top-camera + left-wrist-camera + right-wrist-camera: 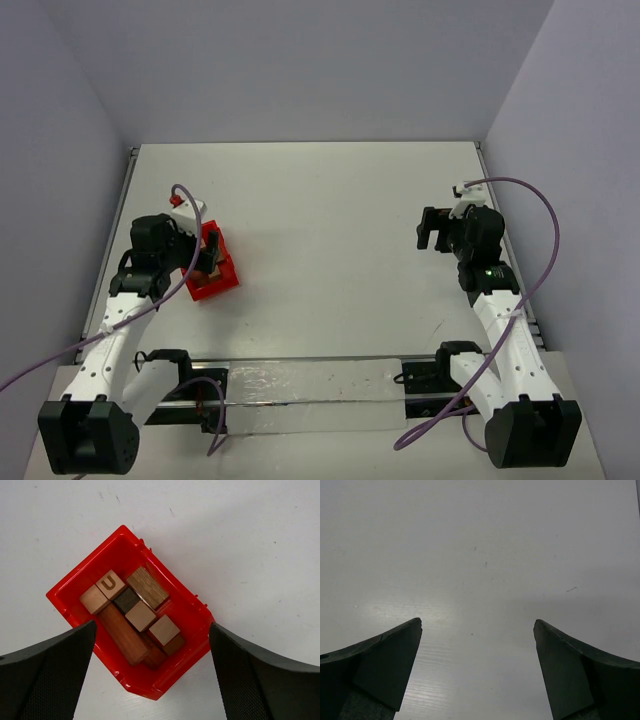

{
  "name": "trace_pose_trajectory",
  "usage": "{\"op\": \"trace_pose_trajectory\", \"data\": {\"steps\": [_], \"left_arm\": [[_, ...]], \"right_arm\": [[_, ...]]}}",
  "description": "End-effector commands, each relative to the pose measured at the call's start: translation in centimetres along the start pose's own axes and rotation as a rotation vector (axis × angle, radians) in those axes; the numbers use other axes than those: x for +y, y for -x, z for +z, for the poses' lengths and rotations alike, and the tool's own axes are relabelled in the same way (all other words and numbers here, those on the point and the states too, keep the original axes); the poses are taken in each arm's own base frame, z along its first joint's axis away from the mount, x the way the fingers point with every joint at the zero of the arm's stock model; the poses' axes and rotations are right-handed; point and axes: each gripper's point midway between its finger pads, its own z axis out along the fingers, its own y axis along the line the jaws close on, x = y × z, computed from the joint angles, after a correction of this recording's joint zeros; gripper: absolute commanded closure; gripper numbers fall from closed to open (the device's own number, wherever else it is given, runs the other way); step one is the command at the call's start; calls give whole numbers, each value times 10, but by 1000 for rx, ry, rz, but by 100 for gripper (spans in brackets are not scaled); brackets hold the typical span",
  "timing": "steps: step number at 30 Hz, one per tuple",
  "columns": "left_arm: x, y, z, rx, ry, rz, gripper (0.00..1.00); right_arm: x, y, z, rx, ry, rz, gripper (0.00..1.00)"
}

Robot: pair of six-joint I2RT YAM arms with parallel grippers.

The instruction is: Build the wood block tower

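Fingers [50, 670] of the left gripper [152, 626] stand wide apart, empty, directly above the small tan-to-dark-brown wood blocks [137, 615], which all lie in the red plastic bin [190, 607]. Right gripper [477, 624] is likewise spread and empty, over the white table [480, 540]. No tower appears started; every pick and placement remains

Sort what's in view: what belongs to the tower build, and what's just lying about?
Job:
- small tan-to-dark-brown wooden blocks, all inside the red plastic bin

Lying about:
- purple cables
- clear strip at the table's near edge
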Motion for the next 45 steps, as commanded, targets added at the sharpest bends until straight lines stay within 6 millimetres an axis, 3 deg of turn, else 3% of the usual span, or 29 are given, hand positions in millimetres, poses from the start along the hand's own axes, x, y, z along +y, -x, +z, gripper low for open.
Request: {"op": "trace_pose_trajectory", "data": {"steps": [1,4,12,18,21,29,39,45], "left_arm": [[6,19,1,-49,31,5,1],[7,20,2,-28,27,4,1],[35,44,9,21,67,27,6],[74,39,33,129,78,42,11],[82,30,46,194,49,78,13],[80,16,65,250,-115,136,16],[82,-6,102,328,-251,210,28],[82,-12,118,338,-291,210,44]], "right_arm": [[-1,28,-6,-77,-7,2,0],[-1,27,-5,-76,-5,2,0],[3,24,-3,-53,24,1,0],[8,19,-1,-33,54,-6,0],[9,17,0,-23,60,-8,0],[12,11,4,5,80,-10,0],[12,9,7,23,85,-7,0],[12,6,8,36,88,-6,0]]}}
